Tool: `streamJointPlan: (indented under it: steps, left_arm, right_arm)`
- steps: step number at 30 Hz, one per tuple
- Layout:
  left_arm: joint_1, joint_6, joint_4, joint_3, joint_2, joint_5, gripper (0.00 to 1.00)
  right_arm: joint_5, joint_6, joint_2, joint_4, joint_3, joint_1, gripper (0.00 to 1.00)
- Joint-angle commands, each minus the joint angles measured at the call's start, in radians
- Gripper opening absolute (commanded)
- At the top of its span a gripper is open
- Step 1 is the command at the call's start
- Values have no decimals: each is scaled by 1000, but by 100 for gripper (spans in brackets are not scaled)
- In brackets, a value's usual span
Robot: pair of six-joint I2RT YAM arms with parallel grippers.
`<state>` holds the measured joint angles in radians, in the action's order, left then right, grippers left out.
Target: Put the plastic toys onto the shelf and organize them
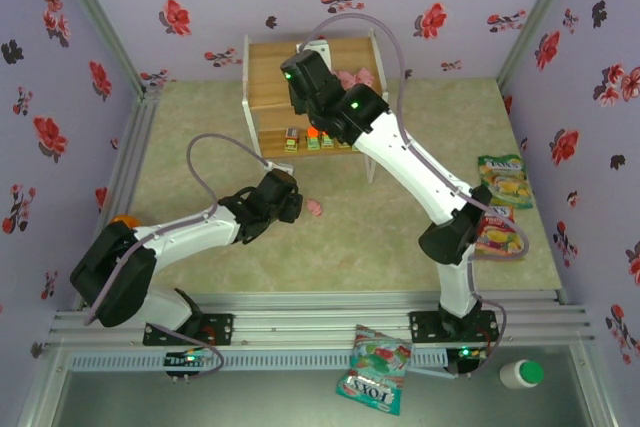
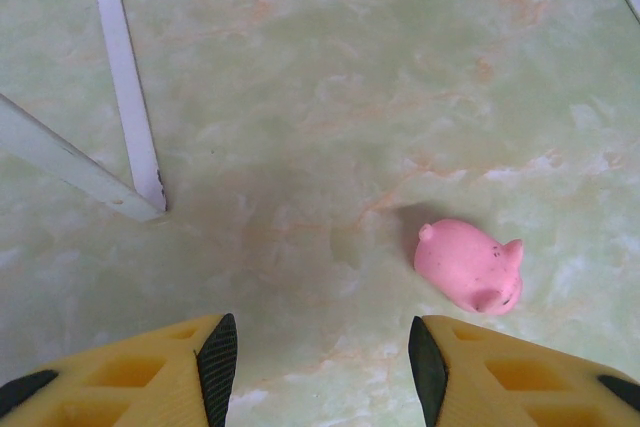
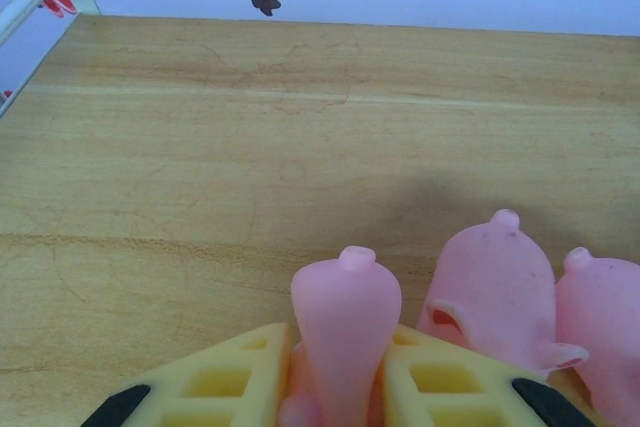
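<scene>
Left fingers (image 2: 218, 362) stood spread and empty, low over the table (image 2: 300, 97). The loose pig (image 2: 470, 265) lay on its side just ahead of the right-hand fingertip, clear of both pads and not between them. To take it cleanly, you would shift toward that side until the pig sat centred in the gap, then descend and close across its body. White shelf legs (image 2: 130, 107) stood ahead and left of the fingers, so keep off them.

Right fingers (image 3: 440, 379) were pinching the held pig (image 3: 345, 312), upright, over the top board of the shelf (image 3: 220, 147). Two shelved pigs (image 3: 497, 287) stood just right of the fingers, the nearer one close beside the held pig. Judgement: lower until the base meets the board, open only slightly, then back straight out. The board was bare left of the fingers.

Blocky pieces (image 1: 310, 142) sat in a row on the lower tier.

Surface: table pale, marbled and smooth-looking, so a rounded pig may roll if nudged. Room: purple flowered walls (image 1: 80, 47), with snack bags (image 1: 505, 182) on the table's right.
</scene>
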<state>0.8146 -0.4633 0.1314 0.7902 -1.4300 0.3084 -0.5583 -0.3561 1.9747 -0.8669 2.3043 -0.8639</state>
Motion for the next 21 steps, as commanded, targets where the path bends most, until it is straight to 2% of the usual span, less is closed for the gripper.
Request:
streamJointPlan:
  steps: [1,21]
  left_arm:
    - [8,20,-3,27,-11,-11,53]
    - [8,20,1,27,-9,-10,53]
  right_arm:
    - [16,22,18,-29,41,8,26]
    - [26,32,35,-39,67,20,34]
